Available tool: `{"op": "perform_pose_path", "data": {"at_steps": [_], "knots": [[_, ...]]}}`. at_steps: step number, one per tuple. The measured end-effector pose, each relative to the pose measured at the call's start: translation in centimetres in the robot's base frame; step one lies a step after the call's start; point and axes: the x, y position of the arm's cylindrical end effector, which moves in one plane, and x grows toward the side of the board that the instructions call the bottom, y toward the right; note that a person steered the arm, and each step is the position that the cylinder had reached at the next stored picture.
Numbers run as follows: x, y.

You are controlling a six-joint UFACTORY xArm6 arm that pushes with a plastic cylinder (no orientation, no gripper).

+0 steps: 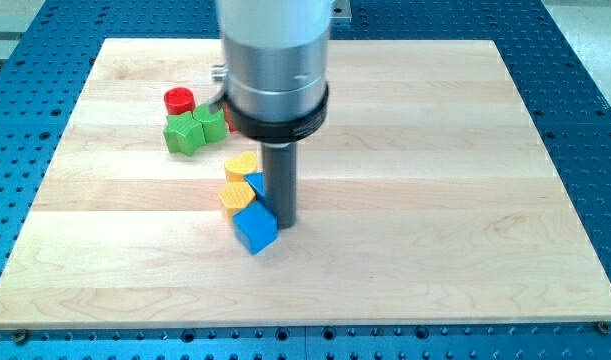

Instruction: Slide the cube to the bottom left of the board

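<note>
A blue cube (255, 228) lies near the middle of the wooden board (435, 200), a little toward the view's bottom. My tip (285, 221) is at the cube's upper right corner, touching or nearly touching it. Just above the cube sit two yellow blocks (237, 194) (242, 165), and another blue block (256, 184) shows partly behind the rod.
At the upper left, a red cylinder (179, 100) stands above two green blocks (184, 133) (210, 122). A red block (228, 118) peeks out beside the arm's grey body (275, 60), which hides the board behind it.
</note>
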Motion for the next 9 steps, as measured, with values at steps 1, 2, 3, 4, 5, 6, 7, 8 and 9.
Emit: {"op": "perform_pose_path", "data": {"at_steps": [1,2,3,4,5,6,7,8,9], "knots": [[2.2,-1.5],[4.2,-6.3],[6.8,-1.8],[7.2,-3.9],[7.2,-7.0],[7.1,-10.6],[6.3,-8.1],[5.0,-9.7],[5.5,-14.9]]}}
